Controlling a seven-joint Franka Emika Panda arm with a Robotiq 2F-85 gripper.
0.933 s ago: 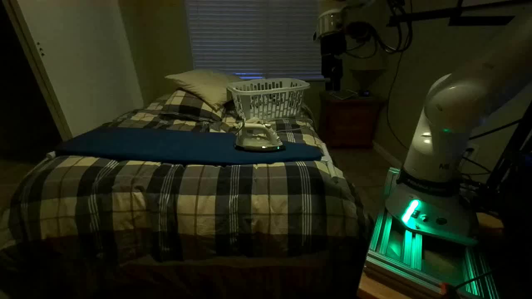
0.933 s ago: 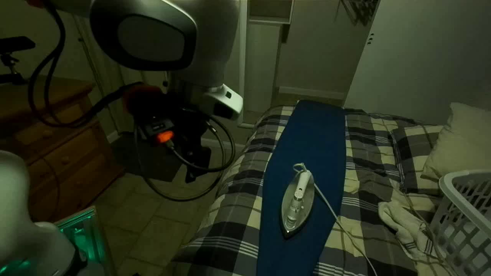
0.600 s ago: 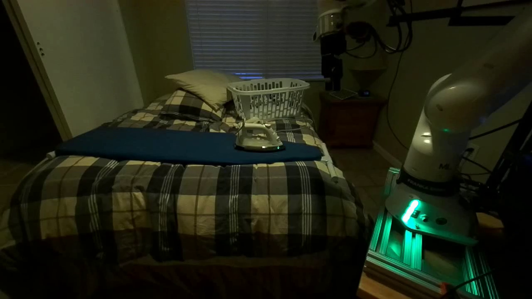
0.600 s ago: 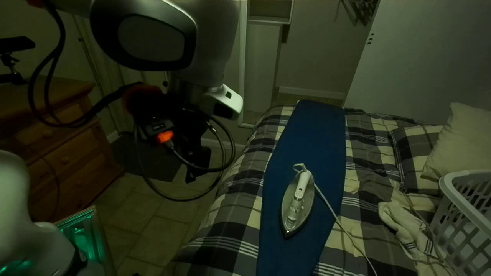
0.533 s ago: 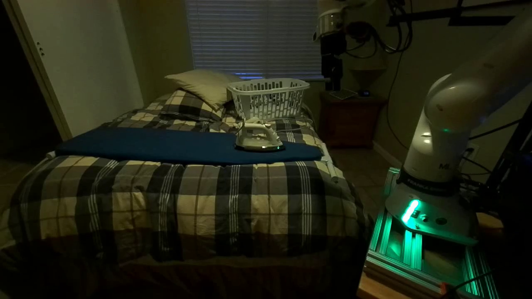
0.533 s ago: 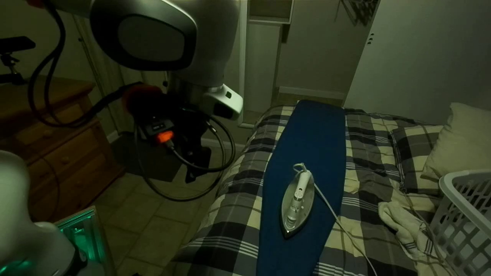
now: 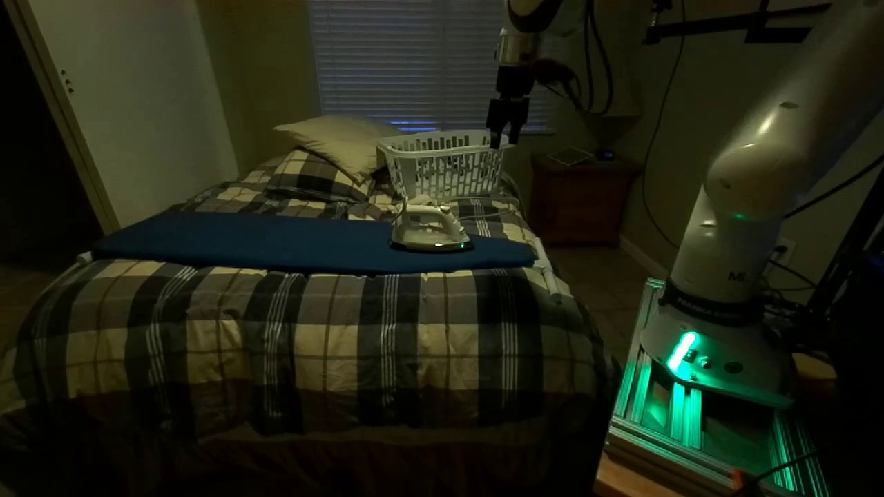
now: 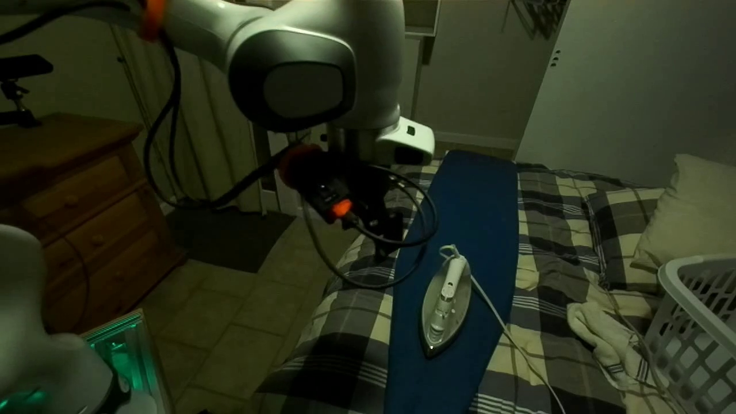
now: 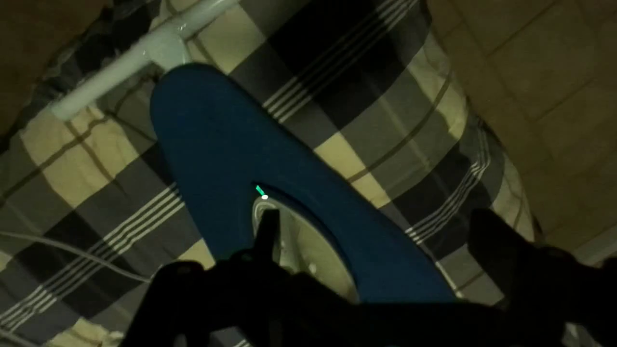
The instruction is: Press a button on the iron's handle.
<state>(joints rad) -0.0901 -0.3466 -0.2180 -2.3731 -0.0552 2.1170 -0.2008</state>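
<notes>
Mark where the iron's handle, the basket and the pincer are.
Handle (image 8: 454,275), in an exterior view: on its pale top surface.
Basket (image 8: 701,309), in an exterior view: on its rim.
Pincer (image 9: 376,216), in the wrist view: midway between its spread fingertips.

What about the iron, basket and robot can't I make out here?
Handle, in an exterior view: any button is too small to be sure of.
Iron, wrist view: rear hidden behind the gripper.
Basket, in an exterior view: cut off by the right edge.
Robot arm, in both exterior views: cut off by the top edge.
</notes>
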